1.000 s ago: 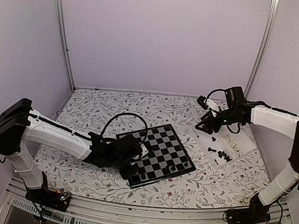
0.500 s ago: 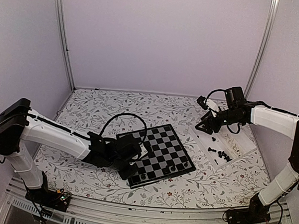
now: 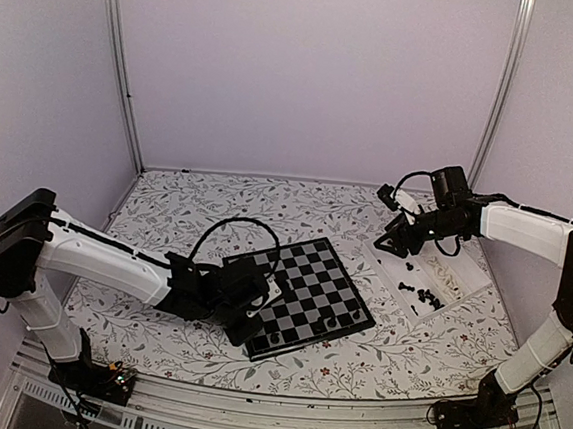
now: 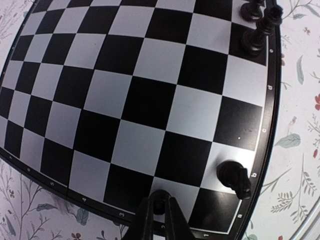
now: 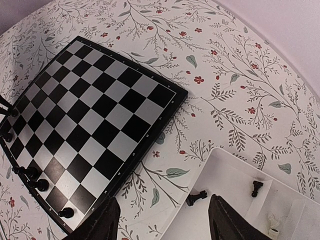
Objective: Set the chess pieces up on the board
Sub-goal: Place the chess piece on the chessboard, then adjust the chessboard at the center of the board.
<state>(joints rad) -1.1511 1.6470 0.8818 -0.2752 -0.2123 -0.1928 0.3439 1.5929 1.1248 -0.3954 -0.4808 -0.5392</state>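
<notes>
Chessboard (image 4: 150, 100) edge under clenched left pincer (image 4: 159, 209); anything between tips hidden. Right pincer (image 5: 162, 202) released above tray (image 5: 235, 172) corner, contents mostly cropped.

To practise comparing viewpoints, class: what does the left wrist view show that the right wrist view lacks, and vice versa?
Only left wrist: readable coordinate marks on the chessboard border, and the left gripper shut. Only right wrist: the open right gripper and a white tray holding spare black pieces. Both: the chessboard, placed black pieces along one edge, and the floral tablecloth.
</notes>
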